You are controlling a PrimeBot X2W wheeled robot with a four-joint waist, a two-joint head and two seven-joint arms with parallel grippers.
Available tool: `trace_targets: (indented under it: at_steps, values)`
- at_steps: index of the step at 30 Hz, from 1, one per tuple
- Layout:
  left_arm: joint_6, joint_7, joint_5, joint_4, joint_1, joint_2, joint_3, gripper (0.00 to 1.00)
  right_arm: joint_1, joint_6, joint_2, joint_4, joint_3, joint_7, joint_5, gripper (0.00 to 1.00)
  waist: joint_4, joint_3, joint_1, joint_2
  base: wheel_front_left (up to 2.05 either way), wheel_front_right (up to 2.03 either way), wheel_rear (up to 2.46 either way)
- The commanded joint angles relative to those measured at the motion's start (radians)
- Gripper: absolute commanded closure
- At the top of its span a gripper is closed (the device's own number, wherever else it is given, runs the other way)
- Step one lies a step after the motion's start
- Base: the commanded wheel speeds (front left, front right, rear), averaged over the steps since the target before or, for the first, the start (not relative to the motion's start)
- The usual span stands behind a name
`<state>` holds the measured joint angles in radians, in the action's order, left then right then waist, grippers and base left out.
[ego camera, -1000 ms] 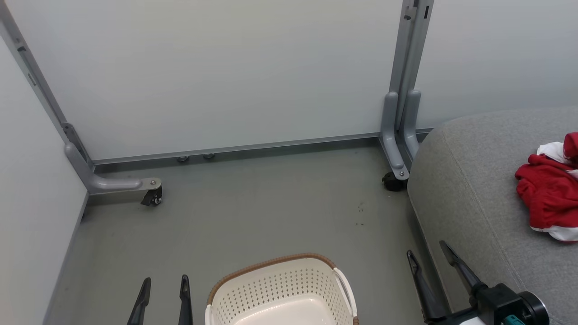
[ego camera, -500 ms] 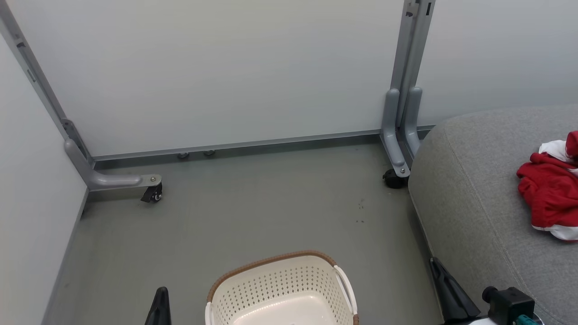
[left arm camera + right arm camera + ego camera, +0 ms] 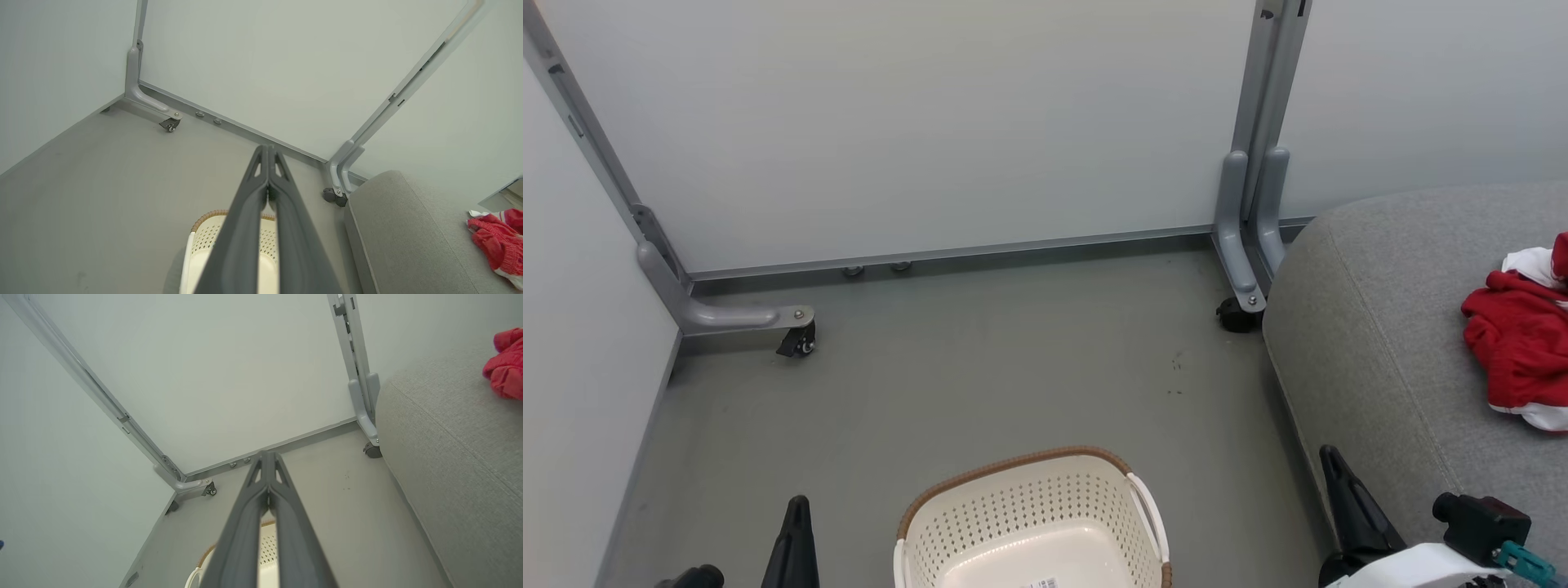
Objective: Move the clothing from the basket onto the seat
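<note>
grey floor (image 3: pixel 980 384) meets white panels (image 3: pixel 931 122); left claw (image 3: pixel 268 150) and right claw (image 3: pixel 267 455) pinched together.

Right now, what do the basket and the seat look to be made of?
The basket looks like moulded cream plastic with a slight sheen, its wall punched with holes. Its brown rim looks woven but may be moulded. The seat looks like matte grey fabric over padding: fine weave, rounded edges, stitched seam.
</note>
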<state>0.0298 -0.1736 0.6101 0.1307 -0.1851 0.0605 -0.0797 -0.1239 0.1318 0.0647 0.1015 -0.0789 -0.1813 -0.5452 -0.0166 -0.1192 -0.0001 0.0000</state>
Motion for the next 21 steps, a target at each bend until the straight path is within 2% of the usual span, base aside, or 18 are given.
trace_targets:
  at_steps: [1, 21]
  values:
    - [0.008, 0.007, 0.039, -0.008, 0.038, 0.01, 0.008, 1.0, 0.033, 0.0, 0.008, -0.007, 0.007, 0.007, -0.044, 1.0, 0.0, 0.002, 0.0001, 0.0, 0.0, 0.0, 0.0]
    - [0.035, 0.073, 0.323, 0.023, 0.112, 0.016, 0.045, 1.0, 0.09, -0.001, 0.018, 0.033, 0.039, 0.071, -0.348, 1.0, 0.004, 0.026, 0.0001, 0.0, 0.0, 0.0, 0.0]
